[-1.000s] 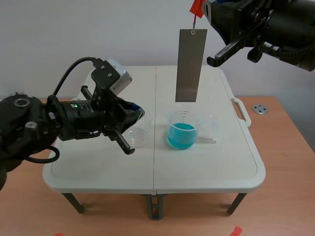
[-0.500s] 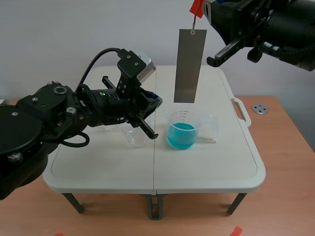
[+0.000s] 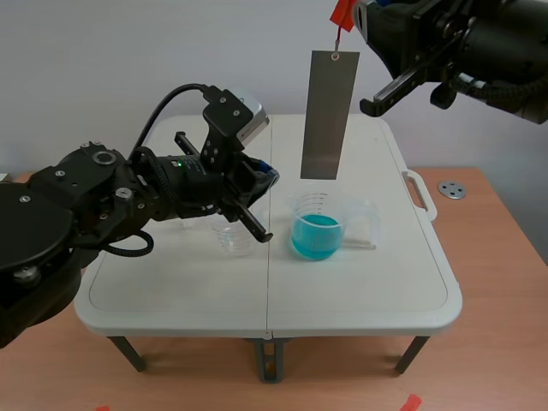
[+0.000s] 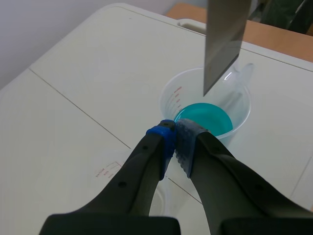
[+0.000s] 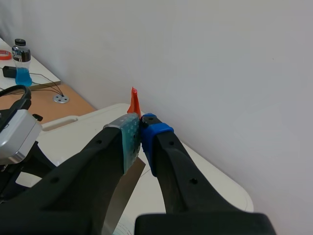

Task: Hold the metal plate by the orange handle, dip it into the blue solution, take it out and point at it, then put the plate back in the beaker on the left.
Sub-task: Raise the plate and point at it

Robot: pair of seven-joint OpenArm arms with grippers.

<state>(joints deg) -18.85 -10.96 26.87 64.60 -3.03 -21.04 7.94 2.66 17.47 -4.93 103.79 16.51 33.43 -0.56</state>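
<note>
Your left gripper (image 4: 175, 134), clenched empty, has swung toward the metal plate (image 3: 330, 116) ahead of it. Right gripper (image 5: 141, 129) clamps the orange handle (image 5: 134, 103). Pointing likely underway.

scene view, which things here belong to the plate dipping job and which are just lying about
For the job: metal plate; orange handle, pinched by the right gripper; beaker of blue solution; empty beaker beside it; left gripper, shut.

Lying about: metal disc on the wooden surface; bottle of blue drink in the right wrist view.
</note>
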